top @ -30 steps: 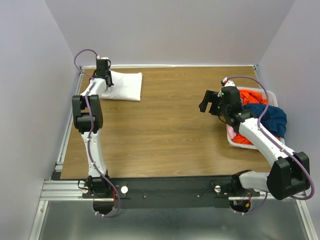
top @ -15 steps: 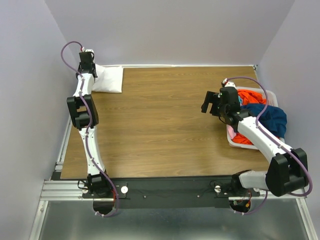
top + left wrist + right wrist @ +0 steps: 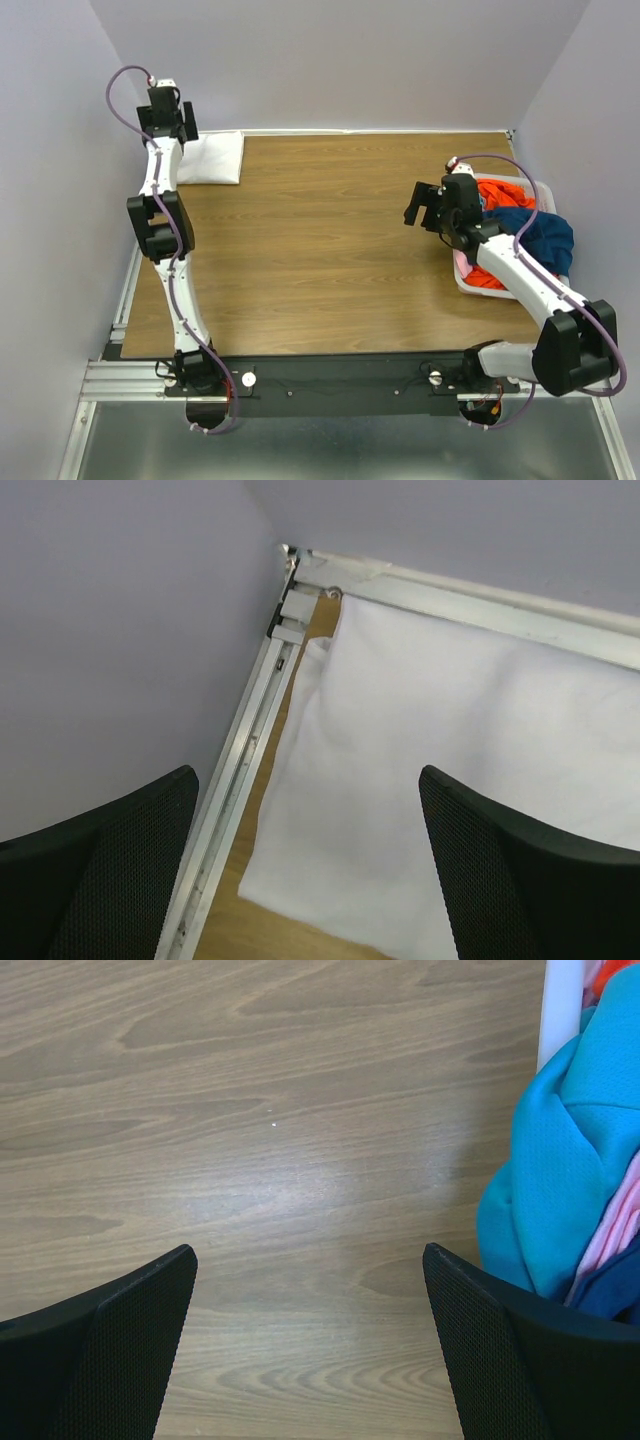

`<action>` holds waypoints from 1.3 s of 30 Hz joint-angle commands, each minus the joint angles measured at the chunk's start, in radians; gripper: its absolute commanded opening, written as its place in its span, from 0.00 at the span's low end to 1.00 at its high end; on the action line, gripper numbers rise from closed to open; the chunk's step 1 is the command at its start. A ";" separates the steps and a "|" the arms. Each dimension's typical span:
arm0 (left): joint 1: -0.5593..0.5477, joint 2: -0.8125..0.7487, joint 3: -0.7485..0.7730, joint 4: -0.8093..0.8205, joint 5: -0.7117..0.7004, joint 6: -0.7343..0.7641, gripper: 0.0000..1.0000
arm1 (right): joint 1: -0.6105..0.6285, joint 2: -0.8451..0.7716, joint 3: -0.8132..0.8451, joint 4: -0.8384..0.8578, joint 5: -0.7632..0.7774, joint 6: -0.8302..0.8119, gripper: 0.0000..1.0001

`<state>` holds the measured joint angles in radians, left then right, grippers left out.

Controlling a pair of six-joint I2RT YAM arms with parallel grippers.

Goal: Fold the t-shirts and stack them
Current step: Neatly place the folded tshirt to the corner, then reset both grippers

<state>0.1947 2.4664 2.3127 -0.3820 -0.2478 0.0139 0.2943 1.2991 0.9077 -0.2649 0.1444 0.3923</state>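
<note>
1. my left gripper [image 3: 308, 780] jaws wide open, empty, above folded white t-shirt [image 3: 450, 740] at far left corner of table [image 3: 320, 240].
2. my right gripper [image 3: 310, 1255] jaws open too, over wood beside bin [image 3: 560, 1000] holding orange t-shirt [image 3: 500, 192], dark blue t-shirt [image 3: 545, 240].

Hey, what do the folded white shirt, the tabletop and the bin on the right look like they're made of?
Folded white shirt: soft matte cloth, likely a cotton knit, since its edges lie limp and rounded. Tabletop: brown wood grain with a slight sheen, possibly laminate rather than solid wood. Bin: smooth, stiff white rim, which looks like plastic.
</note>
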 commanded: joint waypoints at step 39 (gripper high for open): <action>-0.414 -1.337 -1.314 0.227 0.053 -0.515 0.98 | -0.006 -0.380 -0.162 -0.169 -0.118 0.085 1.00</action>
<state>-0.2119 1.1896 1.0286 -0.1310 -0.1432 -0.4614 0.2928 0.9676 0.7013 -0.4145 0.0647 0.5045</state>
